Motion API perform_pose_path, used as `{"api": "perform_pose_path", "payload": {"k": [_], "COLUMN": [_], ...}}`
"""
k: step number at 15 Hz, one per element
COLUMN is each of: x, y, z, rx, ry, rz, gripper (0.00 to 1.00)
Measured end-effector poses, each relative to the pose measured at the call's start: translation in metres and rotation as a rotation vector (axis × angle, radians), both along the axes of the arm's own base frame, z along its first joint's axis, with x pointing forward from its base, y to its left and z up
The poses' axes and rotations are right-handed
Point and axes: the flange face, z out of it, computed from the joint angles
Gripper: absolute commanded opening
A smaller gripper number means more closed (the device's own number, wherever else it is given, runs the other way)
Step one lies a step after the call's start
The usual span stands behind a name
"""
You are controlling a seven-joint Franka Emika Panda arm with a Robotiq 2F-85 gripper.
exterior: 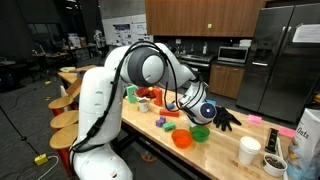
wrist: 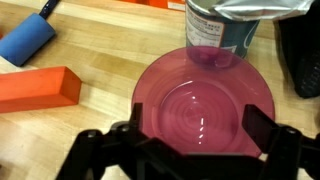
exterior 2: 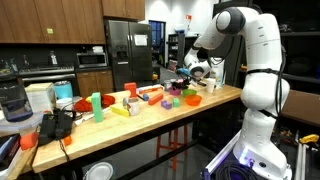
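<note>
In the wrist view a translucent pink bowl sits upright on the wooden table right below my gripper. The gripper is open and holds nothing. Its dark fingers stand wide, one over each side of the bowl. The bowl's near rim is hidden by the gripper body. A metal can with a torn foil lid stands just behind the bowl, touching or nearly touching its far rim. In both exterior views the gripper hangs low over the table's far side; the pink bowl shows in the second.
An orange block and a blue object lie left of the bowl, and a black object is at the right edge. A green bowl, an orange bowl, a white cup and several colourful toys crowd the table.
</note>
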Motion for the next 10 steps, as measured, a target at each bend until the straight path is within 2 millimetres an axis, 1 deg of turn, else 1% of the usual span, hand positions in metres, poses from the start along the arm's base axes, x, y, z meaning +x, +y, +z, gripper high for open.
{"api": "perform_pose_path", "payload": {"k": [6, 8, 10], "x": [0.0, -0.002, -0.005], "y": [-0.003, -0.006, -0.01], "z": [0.002, 0.006, 0.015], "rx": [0.0, -0.029, -0.071], "ry": [0.007, 0.01, 0.01], "rz": [-0.023, -0.044, -0.073], "gripper": [1.0, 1.0, 1.0]}}
